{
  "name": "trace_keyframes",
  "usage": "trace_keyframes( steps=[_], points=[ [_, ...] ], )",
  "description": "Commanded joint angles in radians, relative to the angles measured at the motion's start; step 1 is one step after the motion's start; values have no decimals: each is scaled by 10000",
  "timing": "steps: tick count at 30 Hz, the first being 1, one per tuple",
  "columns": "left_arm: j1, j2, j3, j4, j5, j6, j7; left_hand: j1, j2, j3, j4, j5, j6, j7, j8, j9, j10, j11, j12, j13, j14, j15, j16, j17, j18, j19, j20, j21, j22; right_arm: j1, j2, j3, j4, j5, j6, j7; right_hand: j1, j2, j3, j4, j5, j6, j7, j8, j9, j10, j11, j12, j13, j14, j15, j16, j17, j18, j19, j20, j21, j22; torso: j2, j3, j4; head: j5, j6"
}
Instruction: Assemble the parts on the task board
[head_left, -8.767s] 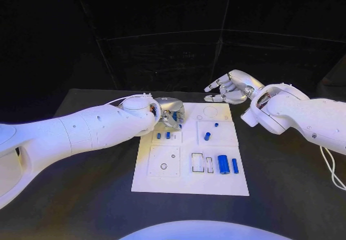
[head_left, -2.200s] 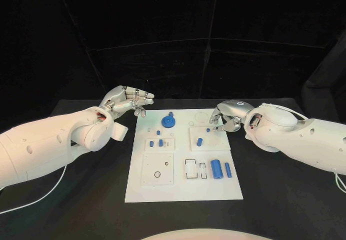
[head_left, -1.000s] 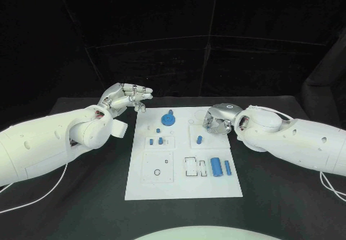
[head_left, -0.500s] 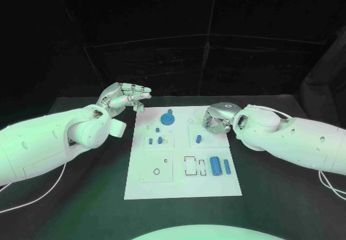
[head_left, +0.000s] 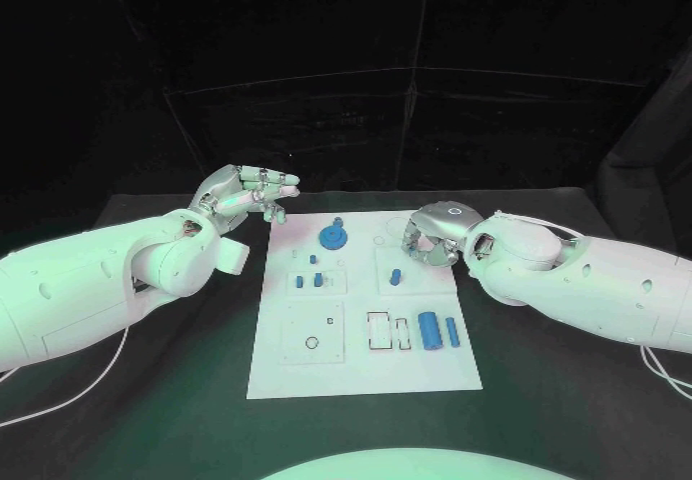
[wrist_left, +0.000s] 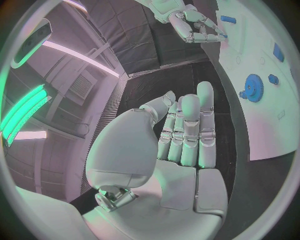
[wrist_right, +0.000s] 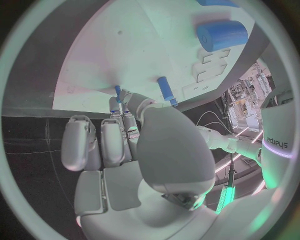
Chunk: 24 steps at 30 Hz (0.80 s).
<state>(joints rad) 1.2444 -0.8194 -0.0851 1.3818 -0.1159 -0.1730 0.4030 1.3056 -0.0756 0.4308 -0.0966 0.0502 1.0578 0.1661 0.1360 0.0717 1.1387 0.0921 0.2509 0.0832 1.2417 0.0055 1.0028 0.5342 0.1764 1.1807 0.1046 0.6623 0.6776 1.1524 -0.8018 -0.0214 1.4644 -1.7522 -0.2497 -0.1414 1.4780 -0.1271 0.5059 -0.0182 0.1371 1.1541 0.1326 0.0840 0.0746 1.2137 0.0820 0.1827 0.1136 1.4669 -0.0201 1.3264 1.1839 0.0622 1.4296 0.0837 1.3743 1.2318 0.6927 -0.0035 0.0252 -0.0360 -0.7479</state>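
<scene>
The white task board (head_left: 361, 375) lies in the middle of the table. A blue gear (head_left: 335, 238) sits at its far end, with small blue pegs (head_left: 307, 281) nearer. A blue peg (head_left: 395, 276) lies just short of my right hand (head_left: 430, 235), which hangs over the board's far right part with its fingers curled. In the right wrist view its fingertips pinch a thin blue pin (wrist_right: 117, 92), beside another blue peg (wrist_right: 165, 90). My left hand (head_left: 248, 195) hovers off the board's far left corner, its fingers (wrist_left: 187, 130) straight and holding nothing.
A thick blue cylinder (head_left: 428, 323) and a thinner blue one (head_left: 451, 332) lie on the board's near right part, next to rectangular slots (head_left: 387, 332). A square plate with an oval hole (head_left: 312, 342) sits near left. Black table surrounds the board.
My left hand has withdrawn from the board, leaving the gear there. My right hand has come down onto the board's far right part; over the last half second it has barely moved.
</scene>
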Motion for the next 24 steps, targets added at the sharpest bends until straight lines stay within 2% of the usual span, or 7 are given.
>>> trace_keyframes(
  steps=[1, 9, 14, 17, 21, 24],
  points=[
    [12, -6, 8, 3, 55, 105, 27, 52, 10, -6, -28, -5, -71, 17, 58, -11, -86, -1, 30, 16, -67, 21, -33, -11, 62, -60, 32, -67, -14, 20, -85, 9, 199, -197, -746, 4, 52, 0, 51, 1, 27, 93, 10, -19, -8, 304, -240, 14, 17, 384, -51, 53, 12, 81, 35, -61, 69, 18, -10, -13, 12, -7, 5],
    [11, -18, 8, -2, 55, 110, 23, 52, 10, -6, -28, -5, -71, 17, 58, -11, -86, -1, 30, 16, -67, 21, -33, -11, 62, -60, 32, -67, -14, 27, -386, 17, 654, -23, -933, 13, 2, -21, 75, -20, 28, 92, 12, -32, -13, 301, -238, 5, 20, 387, -49, 65, 25, 79, 37, -61, 74, 23, -5, -15, 11, -16, 31],
    [11, -38, 8, 2, 55, 109, 20, 52, 10, -6, -28, -5, -71, 17, 58, -11, -86, -1, 30, 16, -67, 21, -33, -11, 62, -60, 32, -67, -14, 32, -693, 25, 1269, 224, -1051, 26, -21, -36, 97, -44, 37, 89, 12, -42, -17, 297, -238, -3, 22, 389, -48, 71, 31, 79, 37, -62, 76, 25, -10, -16, 9, 24, 14],
    [11, -47, 8, -7, 55, 105, 21, 52, 10, -6, -28, -5, -71, 17, 58, -11, -86, -1, 30, 16, -67, 21, -33, -11, 62, -60, 32, -67, -14, 35, -799, 30, 1731, 357, -1178, 68, -35, -44, 130, -76, 60, 87, 13, -53, -21, 295, -237, -11, 25, 389, -48, 75, 31, 79, 39, -62, 81, 30, -13, -15, -7, 98, -12],
    [12, -31, 8, -27, 55, 101, 26, 52, 10, -6, -28, -5, -71, 17, 58, -11, -86, -1, 30, 16, -67, 21, -33, -11, 62, -60, 32, -67, -14, 39, -796, 36, 2368, 485, -1327, 152, -56, -56, 174, -118, 92, 83, 18, -68, -26, 290, -232, -23, 28, 389, -46, 77, 30, 80, 36, -62, 79, 24, -16, -25, 28, 145, -15],
    [12, -12, 8, -35, 55, 102, 30, 52, 10, -6, -28, -5, -71, 17, 58, -11, -86, -1, 30, 16, -67, 21, -33, -11, 62, -60, 32, -67, -14, 39, -656, 38, 2637, 536, -1375, 224, -60, -59, 182, -126, 98, 82, 19, -71, -27, 289, -230, -25, 28, 389, -46, 78, 29, 81, 35, -61, 78, 22, -15, -28, 32, 213, -30]
  ],
)
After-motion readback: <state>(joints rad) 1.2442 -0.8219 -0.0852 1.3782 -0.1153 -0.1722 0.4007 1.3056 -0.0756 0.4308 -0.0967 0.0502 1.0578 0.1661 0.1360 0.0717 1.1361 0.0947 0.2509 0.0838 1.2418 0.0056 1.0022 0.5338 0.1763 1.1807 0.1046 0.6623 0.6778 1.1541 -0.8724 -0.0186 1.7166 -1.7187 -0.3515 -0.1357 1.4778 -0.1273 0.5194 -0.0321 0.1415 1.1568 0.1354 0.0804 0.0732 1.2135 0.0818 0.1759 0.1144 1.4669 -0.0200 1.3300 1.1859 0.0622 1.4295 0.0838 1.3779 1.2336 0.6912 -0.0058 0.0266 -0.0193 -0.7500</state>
